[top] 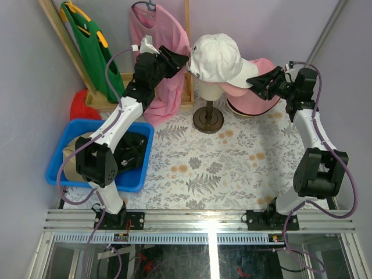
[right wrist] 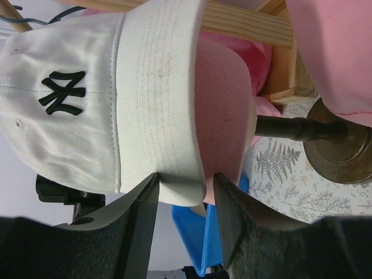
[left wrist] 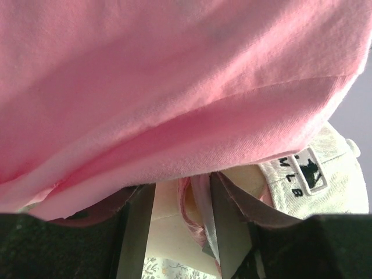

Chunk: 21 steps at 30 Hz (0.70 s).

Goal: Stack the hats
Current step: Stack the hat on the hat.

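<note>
A cream cap with dark NY lettering (top: 216, 53) (right wrist: 75, 99) sits on top of a pink cap (right wrist: 224, 110) on the mannequin head (left wrist: 165, 224). My right gripper (top: 263, 85) (right wrist: 185, 180) is shut on the two stacked brims, one finger on the cream brim and the other on the pink one. At the back of the head my left gripper (top: 178, 60) (left wrist: 177, 197) is open. The pink cap's back strap (left wrist: 200, 224) hangs between its fingers against the right one. Another pink hat (top: 258, 106) lies behind the right gripper. A dark cap (top: 131, 150) and a tan one (top: 71, 156) lie in the blue bin (top: 139, 174).
A pink shirt (top: 160, 40) (left wrist: 174, 87) hangs on the wooden rack (top: 187, 75), behind my left gripper. A green garment (top: 93, 46) hangs at the far left, with red cloth (top: 81, 107) below it. The mannequin's round base (top: 208, 119) stands mid-table on the floral cloth.
</note>
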Available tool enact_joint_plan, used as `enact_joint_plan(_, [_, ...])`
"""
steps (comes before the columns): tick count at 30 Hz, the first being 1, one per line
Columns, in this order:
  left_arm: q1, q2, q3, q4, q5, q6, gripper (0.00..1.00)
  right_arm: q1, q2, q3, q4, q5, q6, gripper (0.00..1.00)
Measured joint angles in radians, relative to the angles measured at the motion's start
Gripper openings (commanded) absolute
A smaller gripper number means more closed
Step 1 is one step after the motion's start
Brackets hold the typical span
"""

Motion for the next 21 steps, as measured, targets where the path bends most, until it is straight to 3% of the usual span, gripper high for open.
enact_joint_plan(8, [0.009,0.037,0.039,0.019,0.058,0.000,0.32,0.001,0.017,0.005,0.041,0.006,0.033,0.48])
enact_joint_plan(13, [0.013,0.048,0.044,0.025,0.086,0.002,0.20,0.001,0.027,0.011,0.078,0.008,0.054,0.36])
enact_joint_plan(21, [0.018,0.052,0.040,0.043,0.114,0.000,0.12,0.001,0.028,0.013,0.090,0.008,0.064,0.16])
